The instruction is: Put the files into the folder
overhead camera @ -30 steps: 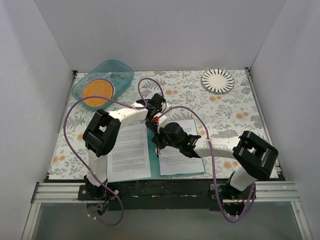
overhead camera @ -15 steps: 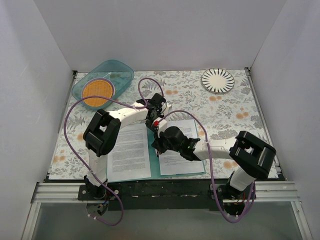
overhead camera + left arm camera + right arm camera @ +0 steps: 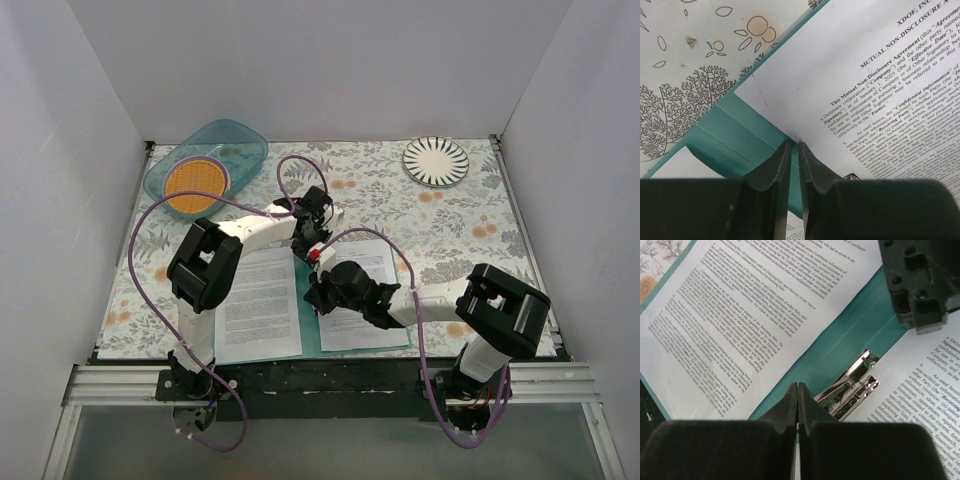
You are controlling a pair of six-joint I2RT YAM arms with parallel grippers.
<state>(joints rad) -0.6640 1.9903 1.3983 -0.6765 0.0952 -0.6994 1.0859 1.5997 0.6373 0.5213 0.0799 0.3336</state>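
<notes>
The teal folder (image 3: 311, 338) lies open at the table's near middle. One printed file (image 3: 257, 305) lies on its left half, another (image 3: 350, 328) on its right half. My left gripper (image 3: 312, 240) is shut, its tips (image 3: 794, 142) at the inner edge of the right sheet (image 3: 850, 65), over the teal spine (image 3: 735, 135). My right gripper (image 3: 318, 296) is shut and empty, its tips (image 3: 798, 385) over the spine (image 3: 850, 345), just left of the metal clip (image 3: 852, 387). The left sheet (image 3: 750, 315) and the right sheet (image 3: 920, 390) flank it.
A translucent teal bowl (image 3: 205, 165) with an orange disc stands at the back left. A striped plate (image 3: 436, 160) sits at the back right. White walls close in three sides. The left gripper's body (image 3: 915, 285) hangs close above the spine.
My right gripper has shifted slightly toward the near edge along the spine. The left arm and both sheets have stayed put.
</notes>
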